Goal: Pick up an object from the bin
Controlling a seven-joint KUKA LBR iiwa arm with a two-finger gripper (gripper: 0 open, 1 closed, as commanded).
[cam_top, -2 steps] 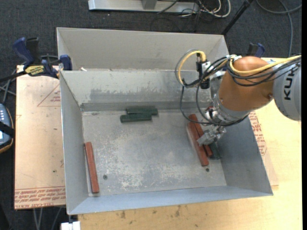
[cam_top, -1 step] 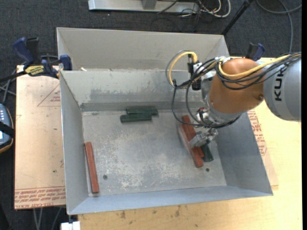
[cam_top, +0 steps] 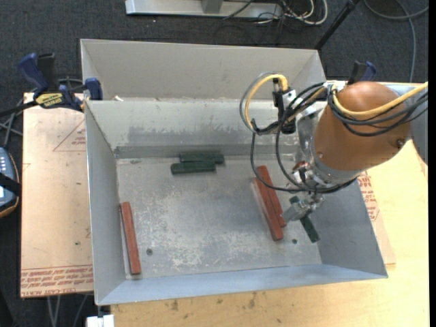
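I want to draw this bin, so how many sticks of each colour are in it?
Red-brown sticks: 3, one at the left, two beside the hand on the right.
Dark green sticks: 3, two lying side by side at the back, one under the hand.
Total: 6.

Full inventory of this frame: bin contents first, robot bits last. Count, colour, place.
bin: 1, grey metal, centre of view
dark green bars: apparently 2, dark green, lying together on the floor by the back wall, about centre
left red-brown stick: 1, red-brown, flat along the left wall, toward the front
right red-brown sticks: 2, red-brown, right half of the floor, just left of the gripper
another dark green bar: 1, dark green, on the floor below the gripper
arm: 1, orange cover with cables, reaching in from the right
gripper: 1, grey, low over the right floor
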